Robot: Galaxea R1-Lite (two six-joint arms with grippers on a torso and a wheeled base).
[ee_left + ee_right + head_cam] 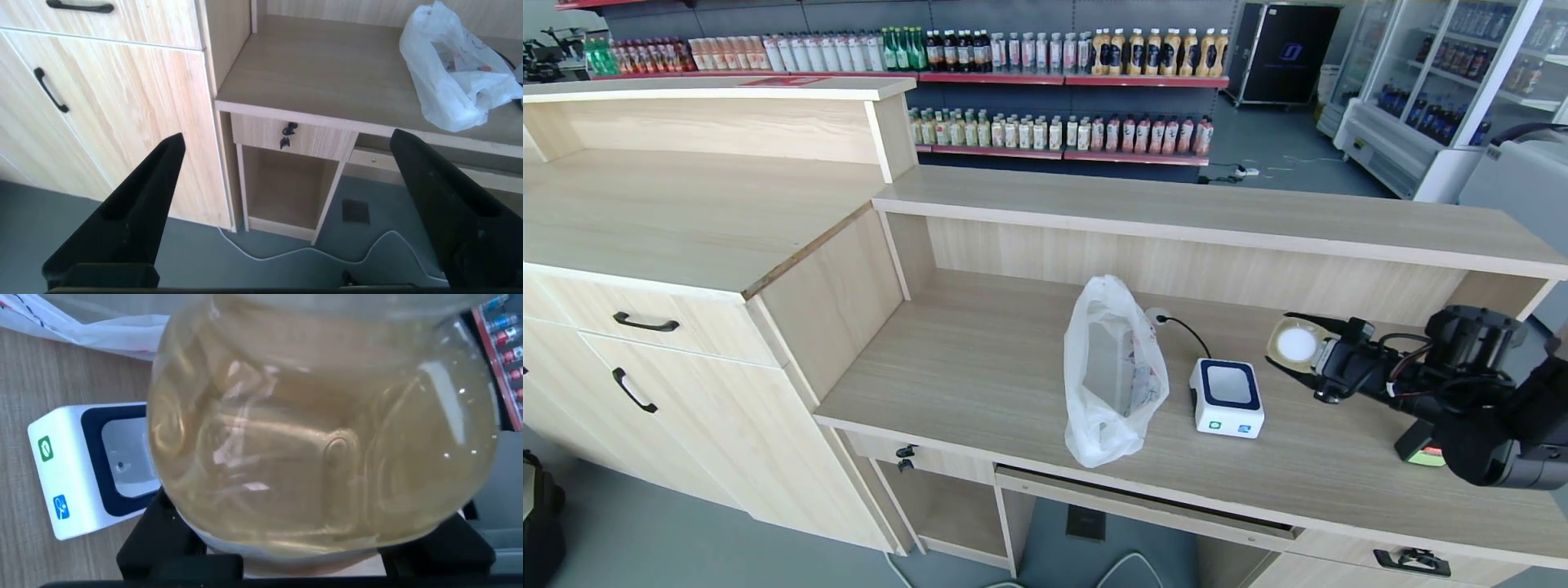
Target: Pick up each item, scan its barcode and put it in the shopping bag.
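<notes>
One bottle (1297, 345), one shopping bag (1115, 371) and one barcode scanner (1227, 398) are counted on the lower level of a pale wooden counter (980, 359), and two grippers are seen. The bottle, clear and filled with a pale yellowish liquid, is held tilted in the right gripper (1281, 341), whose two black fingers are closed on its sides; its white cap end is turned toward the head camera. The right arm is stretched in from the counter's right end, with the bottle held just right of the scanner and slightly behind it, above the wood. The scanner is a white box with a dark-framed window facing up, and a black cable (1184, 327) is run from behind it toward the bag. The white plastic bag stands just left of the scanner, its mouth loosely gathered (whether anything lies inside cannot be told). The left gripper (288, 137) is held high off the counter's left front corner, its two fingers spread wide with nothing between them. Beneath that corner one small drawer (253, 131) with a lock is seen, and to the left a cabinet (670, 384) with two black handles (645, 323). Behind the counter, two shelves (1013, 77) of bottled drinks and glass-fronted fridges (1437, 82) are lined up.
</notes>
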